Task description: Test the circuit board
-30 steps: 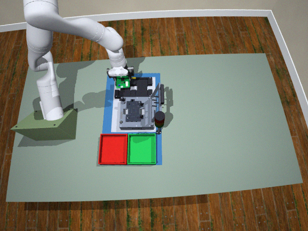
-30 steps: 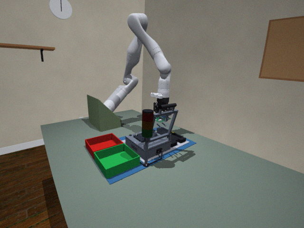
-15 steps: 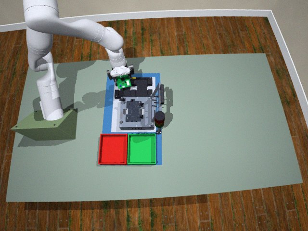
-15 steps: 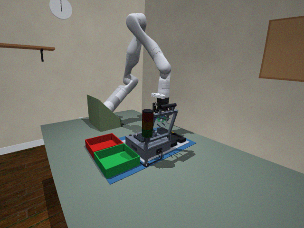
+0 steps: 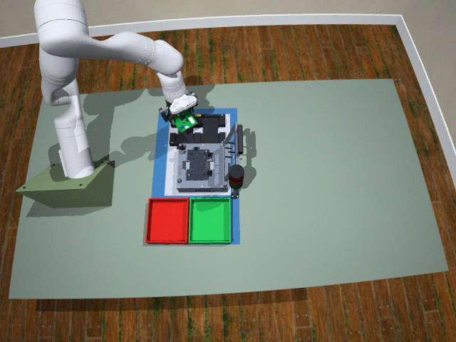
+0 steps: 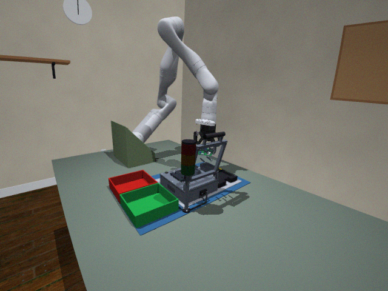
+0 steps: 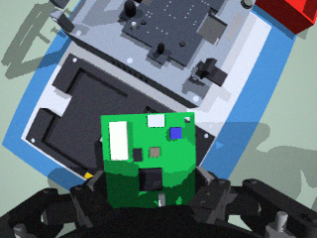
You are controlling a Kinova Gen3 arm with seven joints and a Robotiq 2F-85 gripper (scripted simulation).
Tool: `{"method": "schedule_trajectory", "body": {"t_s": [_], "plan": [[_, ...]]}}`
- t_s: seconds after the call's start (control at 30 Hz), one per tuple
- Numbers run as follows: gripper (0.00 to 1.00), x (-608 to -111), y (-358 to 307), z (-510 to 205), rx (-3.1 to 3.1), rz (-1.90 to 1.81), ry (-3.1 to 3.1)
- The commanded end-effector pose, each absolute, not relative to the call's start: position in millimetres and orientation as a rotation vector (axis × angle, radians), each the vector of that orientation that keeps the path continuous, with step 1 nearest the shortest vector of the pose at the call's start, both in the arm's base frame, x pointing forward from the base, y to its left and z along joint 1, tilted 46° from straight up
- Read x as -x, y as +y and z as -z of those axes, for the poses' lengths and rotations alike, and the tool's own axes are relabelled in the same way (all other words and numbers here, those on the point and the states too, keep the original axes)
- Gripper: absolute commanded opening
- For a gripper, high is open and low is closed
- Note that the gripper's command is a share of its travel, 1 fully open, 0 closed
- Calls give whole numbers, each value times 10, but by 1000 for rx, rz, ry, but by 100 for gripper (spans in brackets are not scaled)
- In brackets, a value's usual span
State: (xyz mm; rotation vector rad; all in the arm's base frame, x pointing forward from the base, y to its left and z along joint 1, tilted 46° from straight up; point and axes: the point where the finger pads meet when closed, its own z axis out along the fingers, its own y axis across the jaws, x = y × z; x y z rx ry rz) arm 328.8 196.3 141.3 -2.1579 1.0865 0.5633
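My gripper [image 7: 151, 180] is shut on the green circuit board [image 7: 151, 159] by its two side edges. It holds the board in the air, component side up, above the black tray [image 7: 86, 113]. The board also shows in the top view [image 5: 185, 122], tilted, over the tray's left end [image 5: 206, 127]. Its white connector [image 7: 119, 141] lies along its left edge in the wrist view. The grey tester [image 5: 199, 167] stands beyond the tray with its nest bare. Its lid [image 6: 216, 153] stands raised. The signal light [image 5: 236, 177] is dark.
The red bin [image 5: 167, 221] and the green bin [image 5: 209, 219] sit side by side in front of the tester, both empty. All of it stands on a blue base plate [image 5: 158, 162]. The arm's green pedestal [image 5: 66, 184] is to the left.
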Motion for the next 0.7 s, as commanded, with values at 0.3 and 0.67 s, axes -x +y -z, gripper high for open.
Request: {"method": "schedule_trajectory", "body": {"t_s": [0.3, 0.67], "plan": [[77, -3284, 1971, -1415, 2245, -451, 785], [77, -3284, 1971, -1415, 2322, -272, 354]]}}
